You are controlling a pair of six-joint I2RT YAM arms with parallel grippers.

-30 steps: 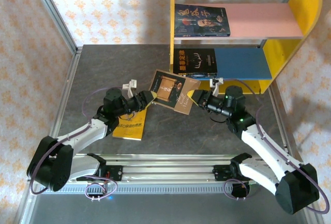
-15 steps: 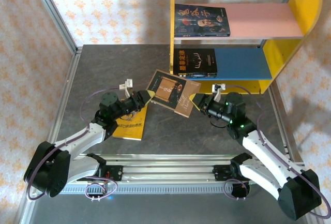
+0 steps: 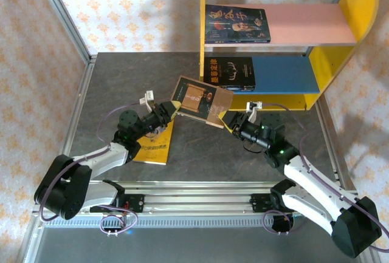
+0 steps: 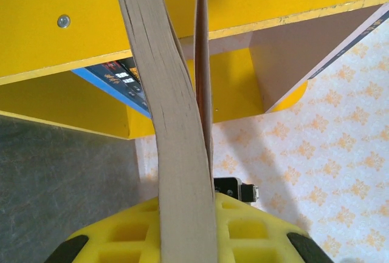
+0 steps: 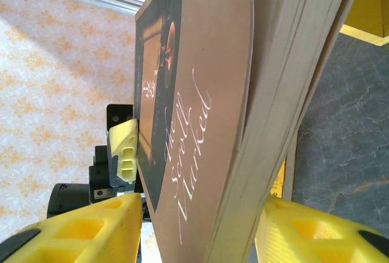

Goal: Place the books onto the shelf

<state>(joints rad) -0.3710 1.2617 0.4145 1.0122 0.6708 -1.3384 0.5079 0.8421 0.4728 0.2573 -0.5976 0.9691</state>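
A brown book hangs tilted above the table, just in front of the shelf. My left gripper is shut on its left edge; in the left wrist view the book stands edge-on between the yellow fingers. My right gripper is open around the book's right corner, and the book sits between its fingers with gaps on both sides. A dark book lies on the pink upper board and a black book on the blue lower board. A yellow book lies on the table under my left arm.
The right parts of the pink board and the blue board are bare. A metal rail runs along the near edge of the dark table. Patterned walls enclose the left and back sides.
My left gripper has shut on the brown book's left edge. My right gripper has opened off its right corner. The book has shifted slightly up and left.
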